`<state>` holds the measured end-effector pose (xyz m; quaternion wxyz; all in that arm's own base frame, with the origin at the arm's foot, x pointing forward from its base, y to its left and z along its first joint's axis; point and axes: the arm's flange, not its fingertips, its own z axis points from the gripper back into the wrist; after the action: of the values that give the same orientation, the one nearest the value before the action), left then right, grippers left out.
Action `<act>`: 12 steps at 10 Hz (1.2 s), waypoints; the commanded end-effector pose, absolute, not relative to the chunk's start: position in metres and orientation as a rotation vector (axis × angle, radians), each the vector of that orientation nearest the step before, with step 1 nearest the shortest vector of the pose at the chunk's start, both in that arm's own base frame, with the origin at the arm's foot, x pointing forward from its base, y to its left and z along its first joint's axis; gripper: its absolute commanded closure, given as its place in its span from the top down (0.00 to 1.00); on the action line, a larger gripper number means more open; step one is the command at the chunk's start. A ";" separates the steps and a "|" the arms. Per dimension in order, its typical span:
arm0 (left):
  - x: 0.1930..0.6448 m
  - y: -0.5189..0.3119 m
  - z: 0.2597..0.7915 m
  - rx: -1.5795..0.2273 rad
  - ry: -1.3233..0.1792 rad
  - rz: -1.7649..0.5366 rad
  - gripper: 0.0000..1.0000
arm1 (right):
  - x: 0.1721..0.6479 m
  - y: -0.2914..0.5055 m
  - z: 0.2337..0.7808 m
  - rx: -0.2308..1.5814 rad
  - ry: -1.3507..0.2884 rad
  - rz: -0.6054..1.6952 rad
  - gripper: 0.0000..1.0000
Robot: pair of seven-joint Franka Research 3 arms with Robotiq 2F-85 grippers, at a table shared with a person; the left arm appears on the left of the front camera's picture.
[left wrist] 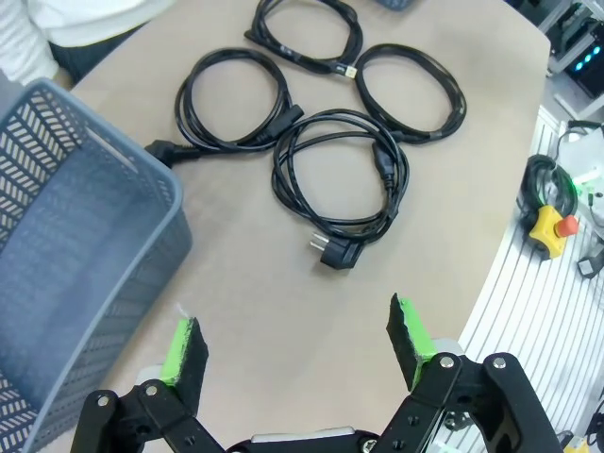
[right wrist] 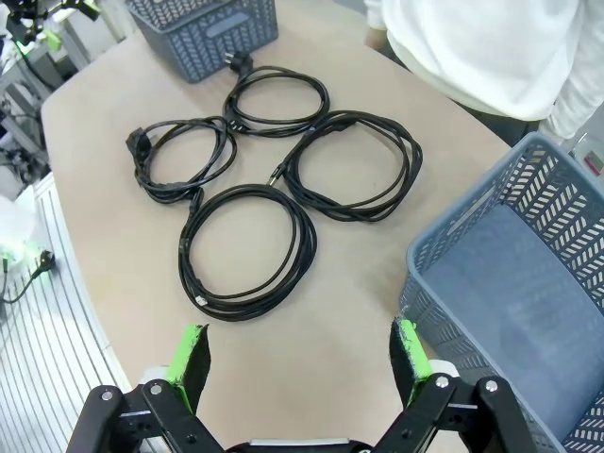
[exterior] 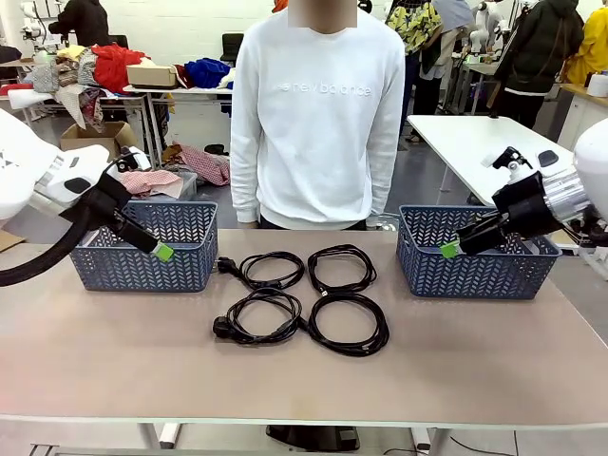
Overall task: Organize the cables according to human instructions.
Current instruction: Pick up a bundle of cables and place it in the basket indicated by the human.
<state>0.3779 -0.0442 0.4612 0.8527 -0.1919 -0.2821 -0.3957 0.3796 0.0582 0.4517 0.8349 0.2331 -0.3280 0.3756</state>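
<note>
Several coiled black cables lie in two rows at the table's middle, the near-left one with a chunky plug [exterior: 222,328]. My left gripper [exterior: 163,252] hangs open in front of the left blue basket [exterior: 142,274], well left of the cables. My right gripper [exterior: 449,249] hangs open at the near left corner of the right blue basket [exterior: 484,277]. The left wrist view looks past open green pads [left wrist: 184,349] at a coil with a plug [left wrist: 335,253]. In the right wrist view the coils, one with a plug [right wrist: 140,142], lie beyond open pads [right wrist: 408,347].
A person in a white sweatshirt [exterior: 318,114] stands at the far edge behind the cables, arms down. Both baskets look empty inside [left wrist: 66,274] [right wrist: 510,293]. Bare tabletop [exterior: 304,389] runs along the near side. Other tables and people are farther back.
</note>
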 end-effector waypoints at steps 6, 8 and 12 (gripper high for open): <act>0.378 -0.043 0.456 -0.423 -0.608 -0.850 1.00 | 0.386 0.057 0.450 0.501 -0.719 0.821 1.00; 0.378 -0.043 0.456 -0.423 -0.608 -0.850 1.00 | 0.386 0.057 0.450 0.501 -0.719 0.821 1.00; 0.378 -0.043 0.456 -0.423 -0.608 -0.850 1.00 | 0.386 0.057 0.450 0.501 -0.719 0.821 1.00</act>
<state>0.3778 -0.0446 0.4607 0.8525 -0.1917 -0.2813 -0.3966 0.3802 0.0578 0.4530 0.8351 0.2324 -0.3288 0.3749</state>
